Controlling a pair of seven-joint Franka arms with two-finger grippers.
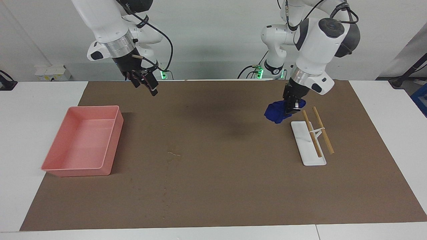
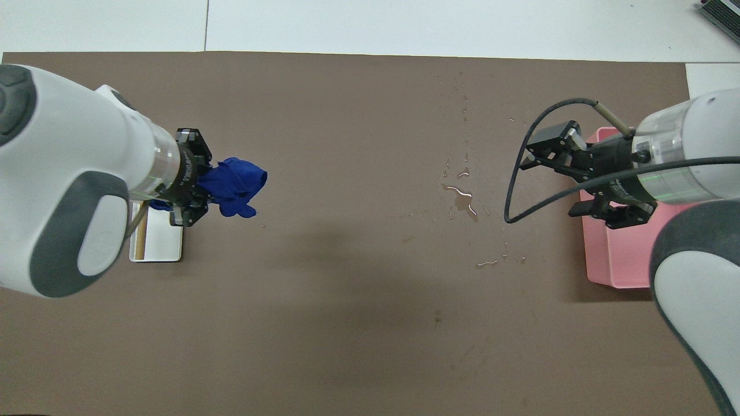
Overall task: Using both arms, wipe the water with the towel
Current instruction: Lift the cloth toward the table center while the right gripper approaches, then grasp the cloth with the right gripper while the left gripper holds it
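The navy blue towel (image 1: pixel 276 113) hangs bunched from my left gripper (image 1: pixel 291 106), which is shut on it, high over the brown mat beside the white tray (image 1: pixel 302 146). The towel does not touch the mat. In the overhead view the towel (image 2: pixel 236 184) sticks out from the left gripper (image 2: pixel 199 186). The water (image 2: pixel 462 199) is a small puddle with thin streaks of droplets on the mat's middle, toward the right arm's end. It shows faintly in the facing view (image 1: pixel 173 154). My right gripper (image 1: pixel 145 82) is open and empty, raised over the mat beside the pink bin.
A pink bin (image 1: pixel 111 140) stands empty at the right arm's end; it also shows in the overhead view (image 2: pixel 607 260). The white tray (image 2: pixel 156 248) carries two wooden rods (image 1: pixel 323 130) on a small stand. The brown mat (image 1: pixel 233 186) covers the white table.
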